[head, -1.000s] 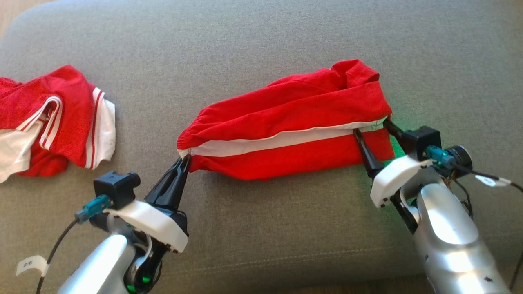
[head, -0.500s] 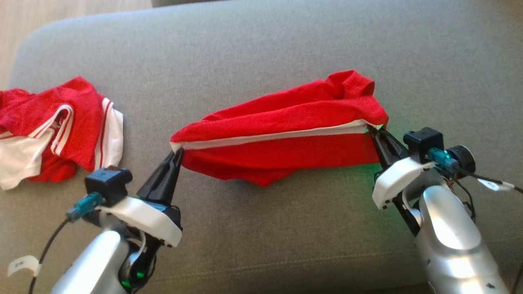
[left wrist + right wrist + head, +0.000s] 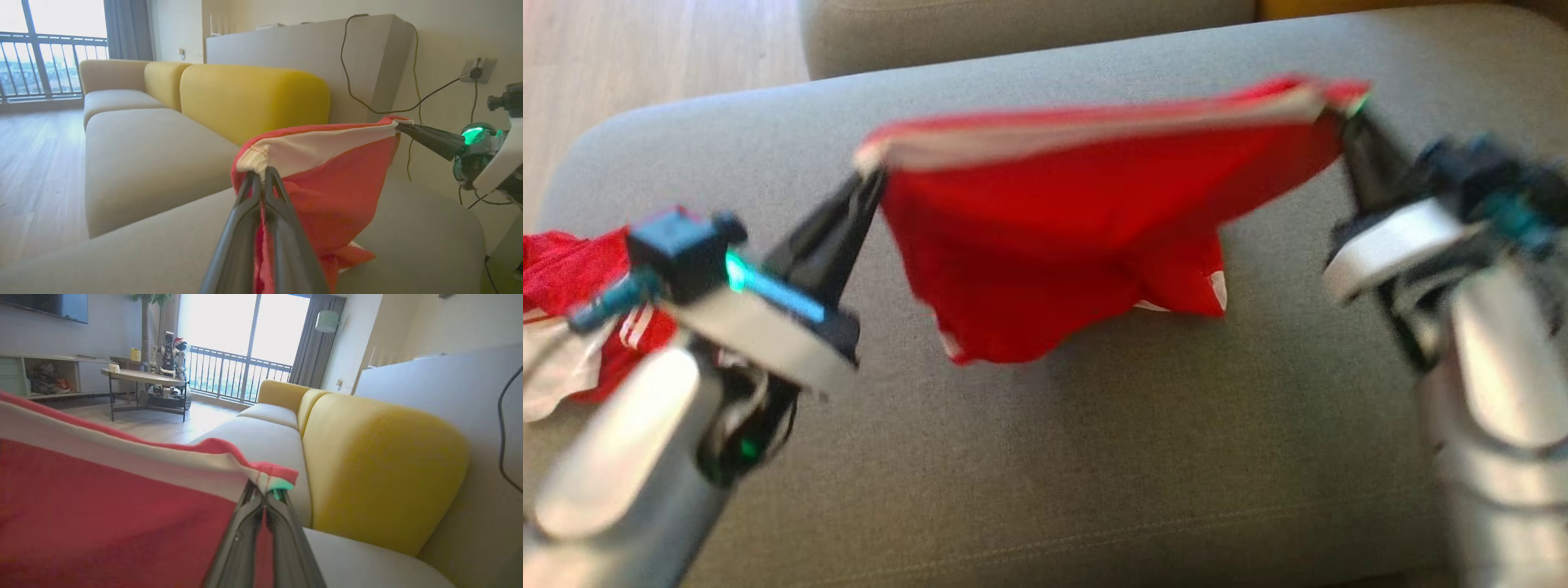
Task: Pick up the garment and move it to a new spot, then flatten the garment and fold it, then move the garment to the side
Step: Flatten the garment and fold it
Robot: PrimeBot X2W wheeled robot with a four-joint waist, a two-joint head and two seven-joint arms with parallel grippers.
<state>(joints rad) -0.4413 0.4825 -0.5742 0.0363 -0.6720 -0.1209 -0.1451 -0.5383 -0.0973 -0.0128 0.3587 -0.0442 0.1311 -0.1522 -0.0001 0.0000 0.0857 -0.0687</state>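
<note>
Head view, motion-blurred, had the garment [image 3: 1086, 237] stretched in the air between both claws over the grey sofa cushion [image 3: 1094, 457]. Left gripper [image 3: 872, 175] was pinched tight on one end of the white band and right gripper [image 3: 1342, 121] pinched tight on the other, with the band along the top and red cloth sagging below in a point. That view also caught a second red-and-white garment [image 3: 564, 269] crumpled at the cushion's left edge, partly behind the left arm, with wooden floor [image 3: 645, 65] beyond. Left wrist view was sharper: both dark fingers closed on a stitched white corner, the right gripper's tips clamped on the far corner, lower cloth reaching down to the cushion, contact not clear. It also had a yellow backrest [image 3: 253, 102], a black cable [image 3: 343, 57] running to a wall socket [image 3: 476, 69], and a balcony railing [image 3: 49, 65]. Right wrist view added a coffee table [image 3: 143, 377] with a robot [image 3: 169, 351] on the floor behind it, plus a green tint on the pinched cloth tip. Any writing was too blurred or small to read.
</note>
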